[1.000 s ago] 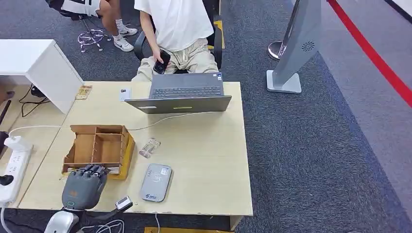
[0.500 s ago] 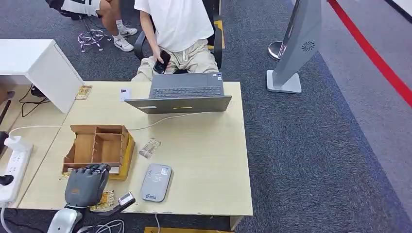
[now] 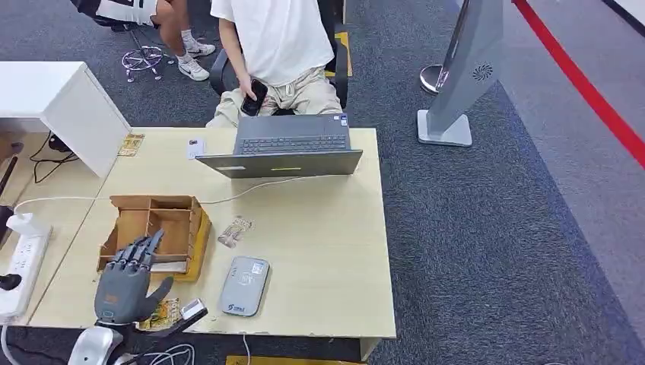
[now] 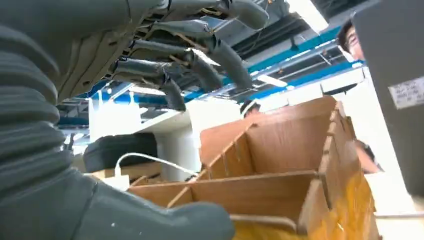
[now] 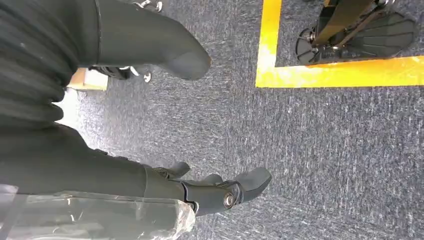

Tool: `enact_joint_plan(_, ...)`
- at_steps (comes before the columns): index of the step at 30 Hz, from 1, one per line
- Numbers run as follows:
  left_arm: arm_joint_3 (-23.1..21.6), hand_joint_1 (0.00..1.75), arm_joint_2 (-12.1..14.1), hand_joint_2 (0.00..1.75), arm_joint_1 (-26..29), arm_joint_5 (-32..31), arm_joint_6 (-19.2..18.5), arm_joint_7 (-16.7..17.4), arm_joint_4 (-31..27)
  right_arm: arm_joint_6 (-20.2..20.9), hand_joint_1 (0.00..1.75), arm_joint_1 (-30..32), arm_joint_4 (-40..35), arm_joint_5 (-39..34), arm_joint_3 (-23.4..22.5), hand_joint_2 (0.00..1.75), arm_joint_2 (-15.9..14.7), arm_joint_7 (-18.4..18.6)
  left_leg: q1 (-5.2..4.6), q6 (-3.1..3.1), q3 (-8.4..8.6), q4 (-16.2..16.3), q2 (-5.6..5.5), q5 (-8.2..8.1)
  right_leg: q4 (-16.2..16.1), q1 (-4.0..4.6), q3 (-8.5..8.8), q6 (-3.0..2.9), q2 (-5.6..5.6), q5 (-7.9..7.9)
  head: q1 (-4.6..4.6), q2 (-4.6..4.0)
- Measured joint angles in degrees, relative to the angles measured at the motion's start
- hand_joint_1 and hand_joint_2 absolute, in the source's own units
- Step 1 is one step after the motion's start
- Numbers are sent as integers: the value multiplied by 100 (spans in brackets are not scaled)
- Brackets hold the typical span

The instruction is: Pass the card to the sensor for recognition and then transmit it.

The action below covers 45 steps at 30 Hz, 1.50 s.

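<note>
- Head view: the left robot hand (image 3: 128,283) hovers with fingers spread and nothing in them at the near left worktop (image 3: 327,251) edge, over the brown wooden compartment box (image 3: 156,232).
- A yellow patterned card (image 3: 163,314) lies beside its thumb; the grey rounded card sensor (image 3: 244,286) sits right, its print illegible.
- Left wrist view: fingers (image 4: 220,55) spread above the box.
- Right wrist view: the right robot hand (image 5: 150,115) hangs open and empty over grey carpet (image 5: 320,150).

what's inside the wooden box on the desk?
The wooden box has dividers; the compartments that show look empty. The left hand, fingers spread, covers its near edge, so that part can't be checked.
</note>
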Motion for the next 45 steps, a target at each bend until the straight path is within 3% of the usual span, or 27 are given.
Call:
enact_joint_plan(10,188,0,348,175,491,-52,0,138,-474,-2,0,11,2,-20,0,175,0,2,2,0,-1,-1,3,0,0,2,-3,-1,2,-1,-9,0)
enact_joint_plan(20,796,0,544,175,630,-162,0,-129,-544,-7,0,19,2,-26,0,175,0,-13,3,-4,-1,-1,2,3,1,2,-1,-1,1,0,-4,0)
enact_joint_plan(30,1414,0,525,175,577,-328,0,-356,-433,-7,0,20,2,-18,0,175,0,-20,3,-4,1,-1,2,3,1,2,-2,-1,1,0,-4,0)
enact_joint_plan(45,1430,0,426,175,86,-535,0,-87,-120,9,0,-1,9,19,0,175,0,-28,3,-7,3,-1,-1,5,1,2,-2,-3,0,2,-2,0)
